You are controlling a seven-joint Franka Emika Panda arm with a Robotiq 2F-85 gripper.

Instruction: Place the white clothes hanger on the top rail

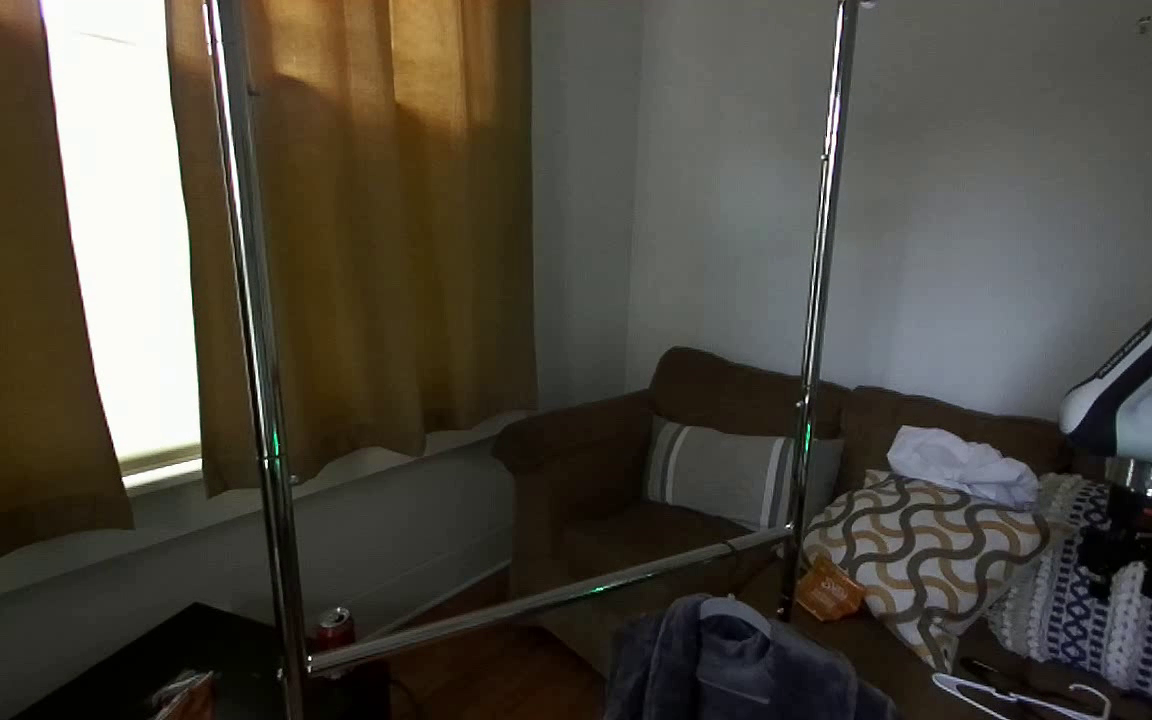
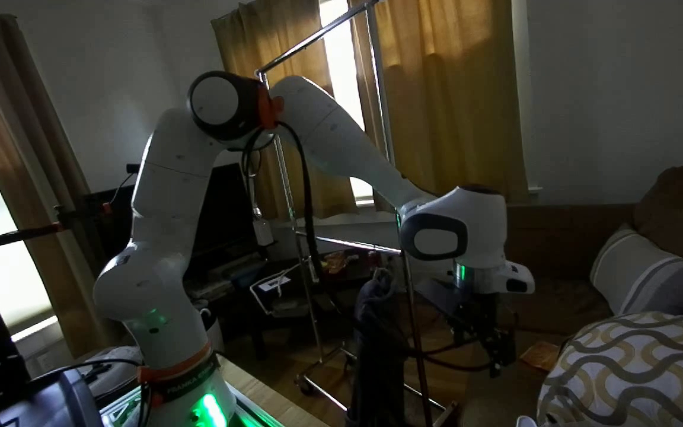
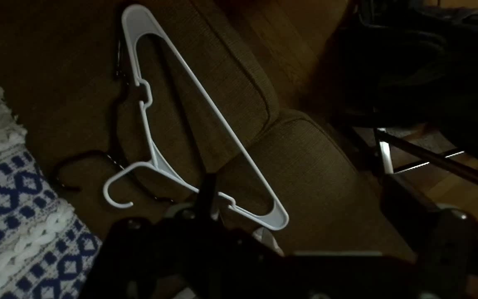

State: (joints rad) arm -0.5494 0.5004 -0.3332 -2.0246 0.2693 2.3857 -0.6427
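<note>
The white clothes hanger (image 3: 232,133) lies flat on the brown sofa seat, its hook toward the lower left of the wrist view. In an exterior view part of this white clothes hanger (image 1: 951,682) shows at the lower right edge. My gripper (image 3: 301,182) is above the sofa with fingers wide apart and nothing between them; its left finger covers a bit of the hanger's arm. Both exterior views show the gripper (image 1: 1128,588) pointing down. The top rail (image 2: 318,37) of the chrome rack runs high behind the arm in an exterior view.
A dark hanger (image 3: 98,153) lies partly under the white one. The blue-and-white cushion (image 3: 27,232) is beside them. A grey garment (image 1: 736,660) hangs in front of the lower rail (image 1: 556,598). The wavy-patterned pillow (image 1: 936,550) carries a white cloth (image 1: 966,468).
</note>
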